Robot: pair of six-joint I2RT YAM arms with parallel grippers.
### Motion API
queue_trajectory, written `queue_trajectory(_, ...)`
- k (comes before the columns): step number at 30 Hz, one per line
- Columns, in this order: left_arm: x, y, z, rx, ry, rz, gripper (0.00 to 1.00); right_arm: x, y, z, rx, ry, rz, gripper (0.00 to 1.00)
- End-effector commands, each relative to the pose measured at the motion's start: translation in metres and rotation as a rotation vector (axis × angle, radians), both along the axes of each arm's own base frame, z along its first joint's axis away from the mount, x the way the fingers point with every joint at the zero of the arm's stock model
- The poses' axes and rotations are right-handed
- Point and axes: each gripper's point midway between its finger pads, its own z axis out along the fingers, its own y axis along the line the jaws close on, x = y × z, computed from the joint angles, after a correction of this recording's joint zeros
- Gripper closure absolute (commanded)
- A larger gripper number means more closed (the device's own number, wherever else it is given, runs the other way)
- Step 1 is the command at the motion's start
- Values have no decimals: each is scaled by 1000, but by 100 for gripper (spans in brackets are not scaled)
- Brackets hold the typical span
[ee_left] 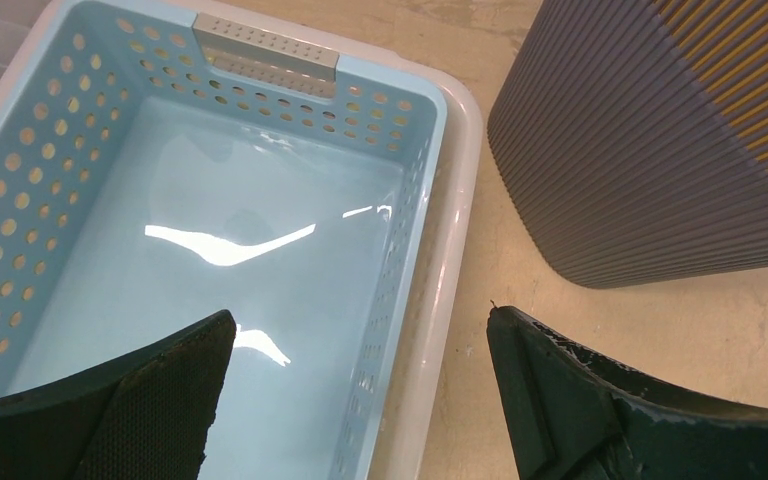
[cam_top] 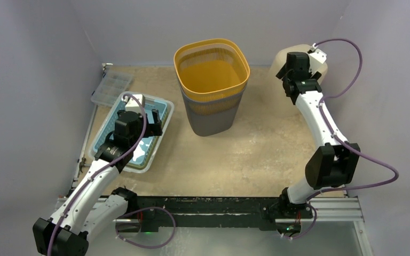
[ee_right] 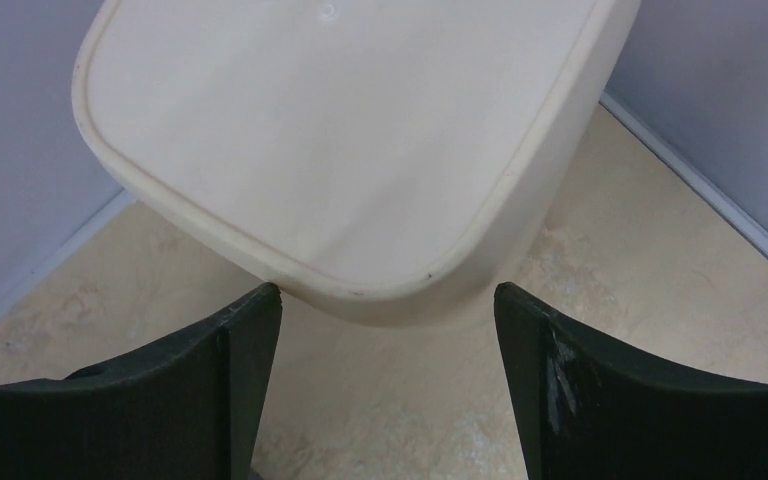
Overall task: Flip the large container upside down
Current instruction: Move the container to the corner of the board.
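The large container [cam_top: 211, 90] is the cream one at the back right. A tall ribbed bin, orange inside and grey outside, stands upright, mouth up, at the back middle of the table. Its grey wall shows in the left wrist view [ee_left: 650, 150]. My left gripper [cam_top: 152, 120] is open and empty, to the left of the bin. In the left wrist view it [ee_left: 360, 390] hovers over the right rim of a light blue perforated basket [ee_left: 210, 220]. My right gripper [cam_top: 288, 73] is open and empty at the back right. In the right wrist view it [ee_right: 388, 380] hovers at the near corner of the cream container [ee_right: 340, 130] that stands bottom up.
The blue basket sits inside a white tray [ee_left: 460, 200] at the left. A clear lidded box [cam_top: 112, 86] lies behind it at the back left. The cream container [cam_top: 280, 58] stands in the back right corner against the grey walls.
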Motion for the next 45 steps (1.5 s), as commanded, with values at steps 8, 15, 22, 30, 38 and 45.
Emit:
queue_trajectory(8,10,-2,18,-6,-49,-7,6,37,-26,-18,-55,-138,-184,19)
queue_trajectory(15,11,1,13,11,-35,8,6,66,-31,-43,-78,-115,-222,19)
queue_trajectory(22,13,1,12,17,-30,9,6,98,-27,-52,-93,-110,-164,17)
queue_trajectory(30,13,1,12,17,-31,6,6,105,-39,-45,-106,-149,-263,16)
queue_trajectory(38,12,0,13,13,-34,1,6,102,-49,-45,-113,-120,-364,18)
queue_trajectory(45,12,-1,15,9,-39,-2,6,104,-34,-36,-58,-131,-280,17)
